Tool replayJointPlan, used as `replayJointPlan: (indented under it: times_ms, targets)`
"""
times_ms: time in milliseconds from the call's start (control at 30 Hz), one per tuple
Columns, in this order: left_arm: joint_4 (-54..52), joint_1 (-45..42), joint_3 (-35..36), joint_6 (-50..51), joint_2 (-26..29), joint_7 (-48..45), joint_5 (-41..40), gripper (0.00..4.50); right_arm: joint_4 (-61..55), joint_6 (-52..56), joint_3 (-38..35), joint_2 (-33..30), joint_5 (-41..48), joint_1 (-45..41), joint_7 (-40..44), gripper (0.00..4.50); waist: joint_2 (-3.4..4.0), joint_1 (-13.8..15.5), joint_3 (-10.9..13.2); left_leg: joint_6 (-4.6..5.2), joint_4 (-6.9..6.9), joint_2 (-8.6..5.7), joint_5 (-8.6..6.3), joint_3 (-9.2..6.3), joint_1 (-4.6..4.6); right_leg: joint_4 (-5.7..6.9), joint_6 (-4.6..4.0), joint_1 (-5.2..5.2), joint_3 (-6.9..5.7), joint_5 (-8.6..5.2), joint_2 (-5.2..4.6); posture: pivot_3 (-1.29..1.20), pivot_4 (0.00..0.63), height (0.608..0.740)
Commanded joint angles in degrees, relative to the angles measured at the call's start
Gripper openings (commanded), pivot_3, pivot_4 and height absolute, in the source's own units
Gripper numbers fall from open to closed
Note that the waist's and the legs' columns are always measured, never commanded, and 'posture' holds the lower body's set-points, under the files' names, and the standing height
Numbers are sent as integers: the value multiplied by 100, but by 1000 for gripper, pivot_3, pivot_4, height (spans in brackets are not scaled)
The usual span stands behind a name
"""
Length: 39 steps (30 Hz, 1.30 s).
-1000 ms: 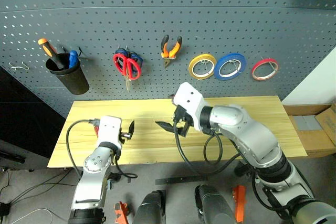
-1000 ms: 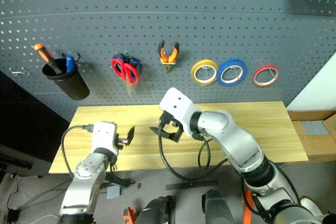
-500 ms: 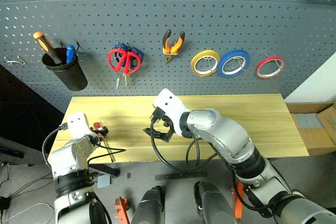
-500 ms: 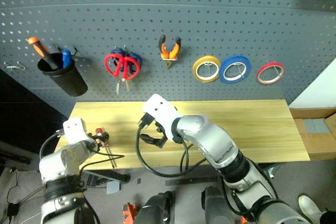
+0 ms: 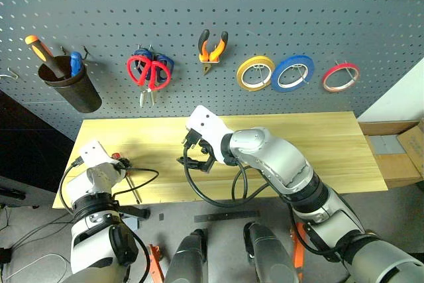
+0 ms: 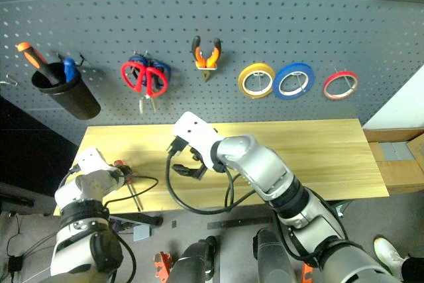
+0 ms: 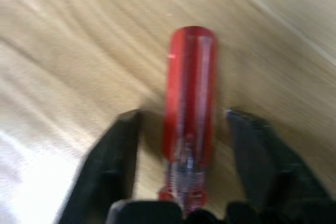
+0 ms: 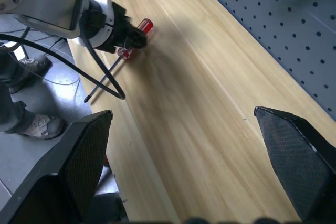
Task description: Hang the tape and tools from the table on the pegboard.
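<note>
Left end effector (image 7: 184,145) straddles the red-handled screwdriver (image 7: 190,98) at the worktop's (image 5: 318,144) nine o'clock edge, its two black fingers (image 7: 118,156) either side of the handle with a gap showing on each side, so not yet clenched on it. The screwdriver lies flat, its thin dark shaft (image 5: 134,190) running toward the near edge. Right end effector (image 5: 196,160) hangs above the middle of the worktop, fingers (image 8: 79,156) spread wide, grasping nothing.

On the pegboard (image 5: 265,4), at ten o'clock, a black cup (image 5: 71,91) holds an orange-handled screwdriver (image 5: 40,50) and a blue-handled tool (image 5: 75,63), both standing handle-up. Toward three o'clock from it hang red-handled scissors (image 5: 146,75) in front of a blue-handled pair (image 5: 163,64), then pliers (image 5: 212,48) with orange-and-black handles at twelve o'clock, then a yellow roll (image 5: 255,73), a blue roll (image 5: 291,74) and the thin red tape ring (image 5: 340,77), each on its own hook.
</note>
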Motion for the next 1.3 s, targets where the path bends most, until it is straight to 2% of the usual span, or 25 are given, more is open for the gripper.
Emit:
replayJointPlan:
  times_ms: [33, 67, 167, 300, 433, 567, 733, 933, 1067, 1300]
  targets:
    - [-233, 274, 96, 262, -153, 143, -203, 1033, -59, -251, 22, 17, -51, -187, 63, 4500, -1, -3, -1, 0, 0, 0, 0, 0, 0, 0, 0, 0, -1, 0, 0, -176, 286, 740]
    - [-448, 371, 110, 355, -199, 175, -244, 839, -46, -271, -12, 23, -49, -230, 64, 4500, 0, -3, -4, 0, 1, 0, 0, -1, 0, 0, 0, 0, 0, 0, 0, -173, 283, 740]
    - [-1266, 688, -21, 480, -333, 195, -274, 846, -68, -307, -116, 9, -11, -266, 80, 4500, -2, 0, -7, -1, 1, -1, 0, 1, 0, -1, -22, 0, 1, 15, -1, -159, 258, 740]
    - [-2745, 1204, -498, -462, -382, 120, 59, 846, -319, -368, -253, -165, 41, -169, 122, 4500, -35, 35, -30, -8, -1, 2, -3, -3, -6, -2, -31, -7, 0, 20, -2, -144, 229, 740]
    - [-4513, 1936, -863, -584, -524, 250, 279, 846, -871, -1076, -416, -500, 9, 160, 228, 4500, -56, 89, -46, -39, 6, 8, 15, -3, -86, 1, -52, -91, 0, 46, 1, -125, 207, 740]
    - [-5304, 2261, -1132, -1086, -733, 326, 526, 846, -1082, -1286, -473, -608, 195, 281, 472, 4500, -55, 103, -50, -37, 7, 4, 14, 12, -87, -5, -48, -91, 9, 48, 0, -127, 204, 740]
    - [-6068, 2098, -1776, -1428, -789, 239, 771, 846, -707, -1860, -638, -387, 67, 46, 389, 4500, -58, 104, -51, -21, 16, 13, 13, 23, -88, -1, -52, -88, 0, 50, 13, -117, 199, 740]
    - [-5980, 1119, -1810, -1806, -104, -154, 880, 846, -607, -2012, -834, -303, 170, -95, 458, 4500, -66, 109, -69, -23, 19, 22, 30, 46, -87, 2, -60, -88, 1, 68, 24, -94, 167, 740]
    - [-5357, 71, -1702, -2204, 597, -521, 888, 846, -445, -2122, -933, -229, 186, -253, 511, 4500, -98, 123, -107, -42, 19, 22, 41, 49, -88, 7, -63, -91, 0, 75, 25, -77, 144, 740]
    - [-3806, -1081, -1306, -2687, 1453, -722, 891, 846, -93, -2261, -1063, -113, 118, -548, 428, 4500, -110, 101, -229, -43, 16, 14, 42, 60, -87, 4, -57, -94, 7, 80, 25, -83, 124, 740]
